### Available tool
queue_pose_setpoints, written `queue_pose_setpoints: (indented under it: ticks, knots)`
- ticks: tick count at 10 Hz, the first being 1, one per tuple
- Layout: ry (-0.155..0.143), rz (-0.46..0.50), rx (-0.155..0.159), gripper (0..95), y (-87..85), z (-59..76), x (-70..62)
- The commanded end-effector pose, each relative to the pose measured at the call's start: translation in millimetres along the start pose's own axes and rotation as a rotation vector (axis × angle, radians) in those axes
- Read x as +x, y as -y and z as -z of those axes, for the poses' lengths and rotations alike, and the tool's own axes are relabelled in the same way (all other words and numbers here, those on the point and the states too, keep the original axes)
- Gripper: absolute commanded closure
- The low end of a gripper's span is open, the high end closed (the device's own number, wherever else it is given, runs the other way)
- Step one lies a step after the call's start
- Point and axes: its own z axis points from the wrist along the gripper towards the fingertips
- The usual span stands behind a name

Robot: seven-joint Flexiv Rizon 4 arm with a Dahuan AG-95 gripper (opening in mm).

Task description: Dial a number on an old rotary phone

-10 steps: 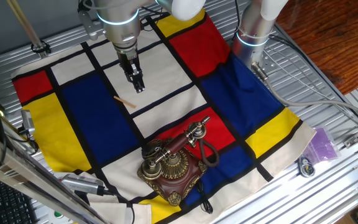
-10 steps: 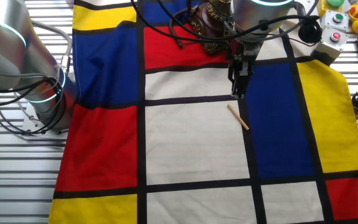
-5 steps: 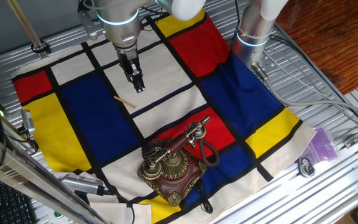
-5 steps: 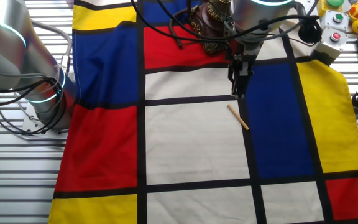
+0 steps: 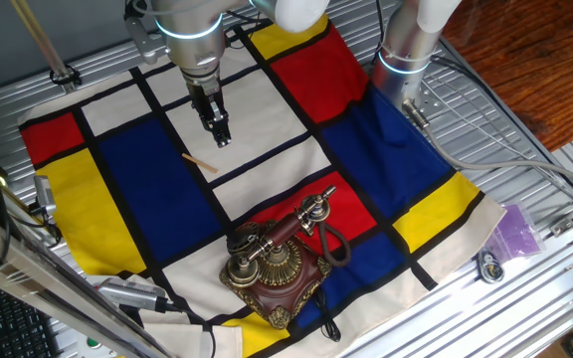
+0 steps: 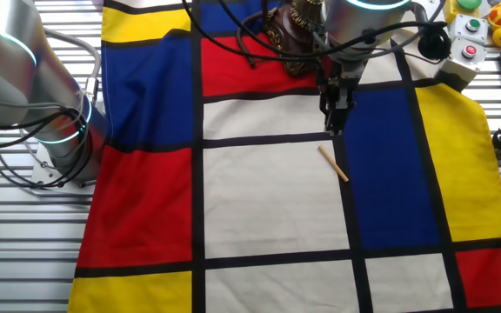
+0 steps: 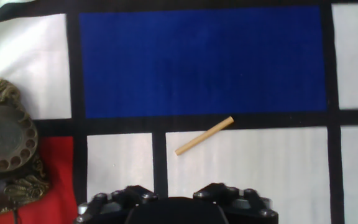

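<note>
The old rotary phone (image 5: 275, 267) stands on the checkered cloth near its front edge. It has a dark carved base and a brass dial, and its red-and-brass handset (image 5: 291, 227) lies in the cradle. It also shows in the other fixed view (image 6: 292, 24), partly behind the arm, and its dial is at the left edge of the hand view (image 7: 4, 144). My gripper (image 5: 223, 138) hangs over a white square, well away from the phone. Its fingers look pressed together and hold nothing. A short wooden stick (image 7: 204, 135) lies on the cloth just beside the gripper.
A second robot arm's base (image 5: 404, 55) stands at the cloth's far side. A black cord (image 5: 333, 246) loops beside the phone. A button box (image 6: 468, 48) and small items sit past the cloth's edge. The metal table (image 5: 525, 149) lies all around the cloth.
</note>
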Motion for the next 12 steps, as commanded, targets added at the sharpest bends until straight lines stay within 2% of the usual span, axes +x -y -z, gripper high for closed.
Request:
queue_pose_setpoints:
  ticks: [1, 5, 7, 9, 10, 11, 12]
  knots:
    - [0.152, 0.340, -0.062, 95.0, 0.1, 0.1, -0.1]
    - [0.146, 0.365, -0.062, 95.0, 0.1, 0.1, -0.1]
    - [0.121, 0.440, -0.065, 95.0, 0.1, 0.1, -0.1]
    - [0.076, 0.510, -0.072, 95.0, 0.1, 0.1, -0.1]
    - [0.027, 0.543, -0.084, 95.0, 0.2, -0.2, -0.2]
    - [-0.009, 0.621, -0.079, 95.0, 0.9, -1.3, -0.1]
    - [-0.028, 0.683, -0.061, 95.0, 2.1, -2.3, -0.4]
